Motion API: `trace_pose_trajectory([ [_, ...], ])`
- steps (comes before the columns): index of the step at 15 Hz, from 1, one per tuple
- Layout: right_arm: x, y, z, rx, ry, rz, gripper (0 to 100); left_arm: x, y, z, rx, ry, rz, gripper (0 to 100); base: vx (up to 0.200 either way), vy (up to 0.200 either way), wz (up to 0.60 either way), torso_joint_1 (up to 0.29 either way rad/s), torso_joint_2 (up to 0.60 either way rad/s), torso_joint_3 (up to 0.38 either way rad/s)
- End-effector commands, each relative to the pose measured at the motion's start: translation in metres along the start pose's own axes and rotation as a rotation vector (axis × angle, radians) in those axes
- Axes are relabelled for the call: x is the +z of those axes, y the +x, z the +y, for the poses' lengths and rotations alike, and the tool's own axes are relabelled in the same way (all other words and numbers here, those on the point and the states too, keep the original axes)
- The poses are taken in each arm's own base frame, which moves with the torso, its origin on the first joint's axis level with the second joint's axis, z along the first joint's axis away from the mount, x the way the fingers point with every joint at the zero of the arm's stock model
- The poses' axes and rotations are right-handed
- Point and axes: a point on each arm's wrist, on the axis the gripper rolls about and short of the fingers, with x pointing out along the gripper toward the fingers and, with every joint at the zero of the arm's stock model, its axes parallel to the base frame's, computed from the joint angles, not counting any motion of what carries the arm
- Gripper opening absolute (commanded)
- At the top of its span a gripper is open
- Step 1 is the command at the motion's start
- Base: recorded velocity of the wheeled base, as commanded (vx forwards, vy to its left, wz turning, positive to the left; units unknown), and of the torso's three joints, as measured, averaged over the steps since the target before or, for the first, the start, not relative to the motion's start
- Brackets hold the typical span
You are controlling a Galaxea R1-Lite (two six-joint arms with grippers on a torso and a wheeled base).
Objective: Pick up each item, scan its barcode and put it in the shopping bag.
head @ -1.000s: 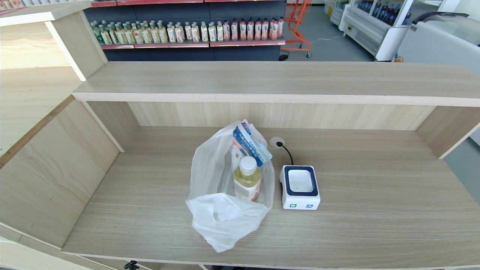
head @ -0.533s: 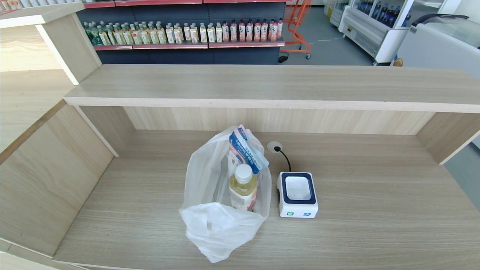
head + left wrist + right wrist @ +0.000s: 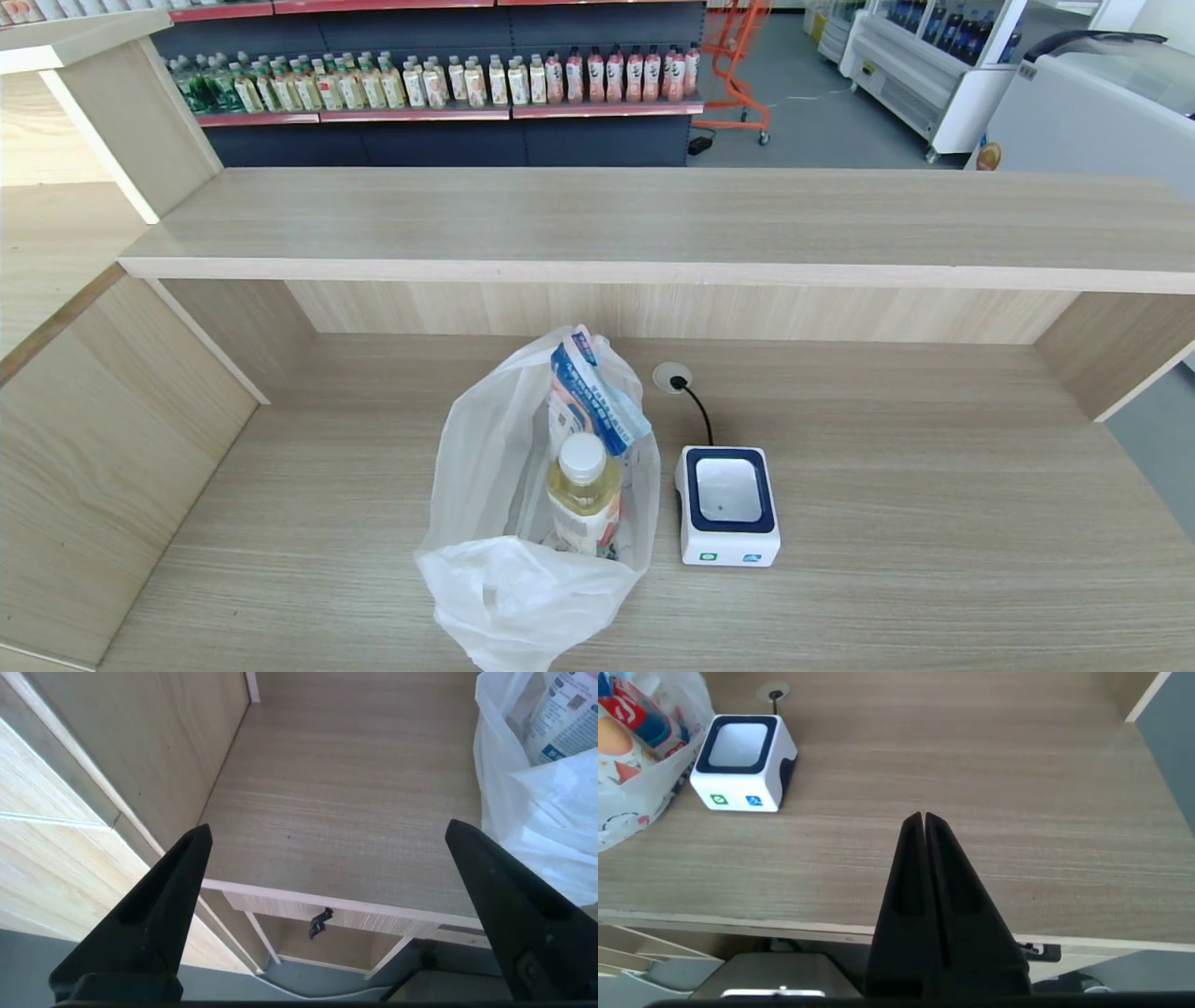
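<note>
Left gripper [image 3: 327, 831] splayed wide over the pale wooden counter's [image 3: 355, 784] near edge, beside the translucent white plastic shopping bag [image 3: 551, 812], right gripper [image 3: 923, 819] pinched closed, empty, near the white box-shaped scanner [image 3: 738, 761]

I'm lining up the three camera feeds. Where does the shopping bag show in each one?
Head view: the shopping bag stands centre-front on the counter, immediately on the scanner's left.
Left wrist view: its white plastic sits at the frame's edge, on the counter.
Right wrist view: a slice of it at the frame's edge, beside the scanner.
Shared landmark: the counter under it, in all three.
</note>
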Motion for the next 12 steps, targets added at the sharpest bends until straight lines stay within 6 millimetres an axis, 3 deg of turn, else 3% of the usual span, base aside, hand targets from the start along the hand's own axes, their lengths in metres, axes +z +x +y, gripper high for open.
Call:
trace_pose_trajectory([
  [1, 0.0001, 0.0003, 0.0000, 0.001, 0.000, 0.004, 0, 0.0000, 0.0000, 0.0000, 0.002, 0.000, 0.000, 100, 0.000, 0.000, 0.00, 0.000, 0.00, 0.000],
  [12, 0.0001, 0.0003, 0.0000, 0.001, -0.003, 0.004, 0, 0.0000, 0.0001, 0.0000, 0.002, 0.000, 0.002, 100, 0.000, 0.000, 0.00, 0.000, 0.00, 0.000],
])
